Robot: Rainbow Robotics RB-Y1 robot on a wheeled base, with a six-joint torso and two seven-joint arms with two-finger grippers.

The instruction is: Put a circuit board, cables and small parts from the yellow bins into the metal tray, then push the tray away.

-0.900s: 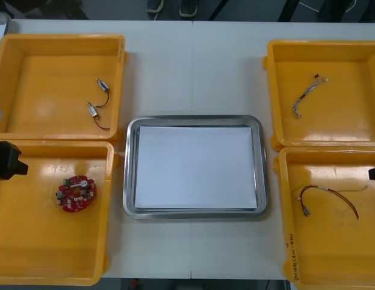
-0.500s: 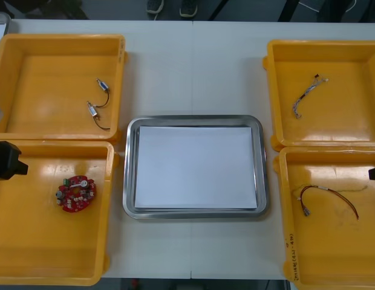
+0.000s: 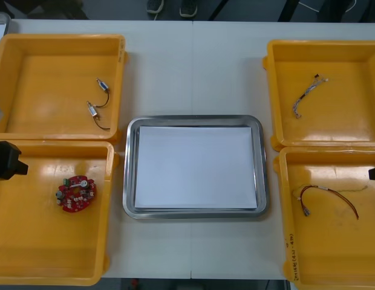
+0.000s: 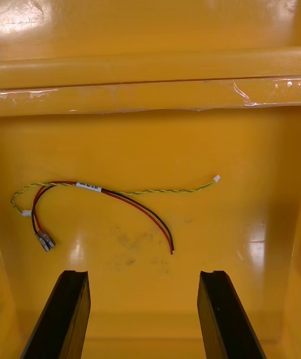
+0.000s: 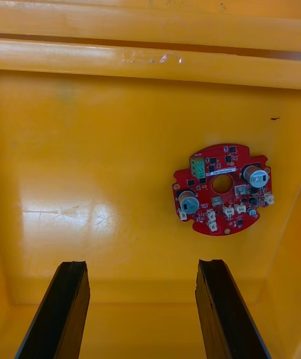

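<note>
While yellow bins (image 3: 48, 90) flank the table (image 3: 193, 66), shoes (image 3: 189, 7) seemingly stand beyond.

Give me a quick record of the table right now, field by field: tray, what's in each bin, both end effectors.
metal tray: centre of table, white inside, nothing in it
near left bin: red circuit board
far left bin: two small metal parts
near right bin: red and yellow cable
far right bin: thin cable
left end effector: open, over near left bin
right end effector: open, over near right bin
</note>
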